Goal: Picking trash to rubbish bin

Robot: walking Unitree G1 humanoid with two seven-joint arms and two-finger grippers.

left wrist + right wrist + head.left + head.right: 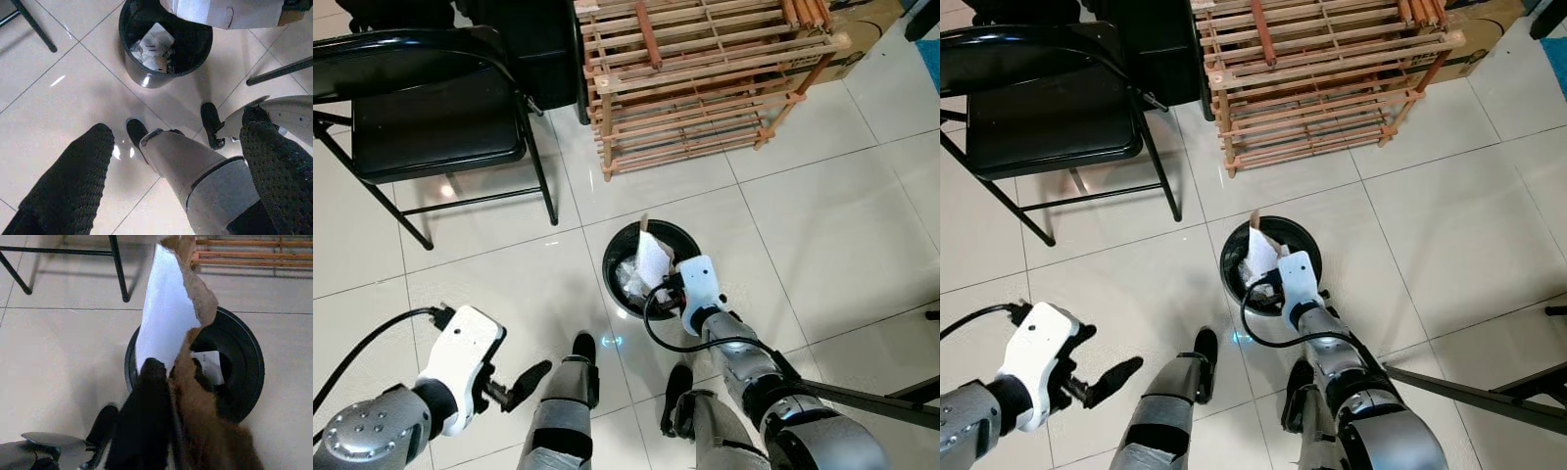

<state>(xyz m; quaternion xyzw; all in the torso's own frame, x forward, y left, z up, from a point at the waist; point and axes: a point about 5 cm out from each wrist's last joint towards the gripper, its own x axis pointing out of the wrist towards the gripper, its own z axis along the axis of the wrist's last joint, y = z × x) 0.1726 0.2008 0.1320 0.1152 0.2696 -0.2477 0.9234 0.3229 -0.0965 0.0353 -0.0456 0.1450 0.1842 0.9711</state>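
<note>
Left eye view puts the big things first for you: a black folding chair (431, 117) and a wooden slatted rack (705, 78) stand on the tiled floor (862, 215) beyond the robot, both well apart from the work. Nearer, just ahead of the robot's feet, sits the black rubbish bin (612, 279), already holding crumpled paper.

Your right tool (161, 377) hangs directly over the bin's mouth, clenched on a torn piece of white and brown paper trash (168, 318) that stands up from between the fingers. The left tool (514, 387) idles low beside the left leg, fingers spread and holding nothing.

The step in hand looks like the drop. Judging by the right wrist view, the sheet is tall and light, so it could flutter past the rim if you let go from here. Lower the wrist so the sheet's lower edge sits inside the rim, keep it centred over the opening, then open fully and lift straight up
</note>
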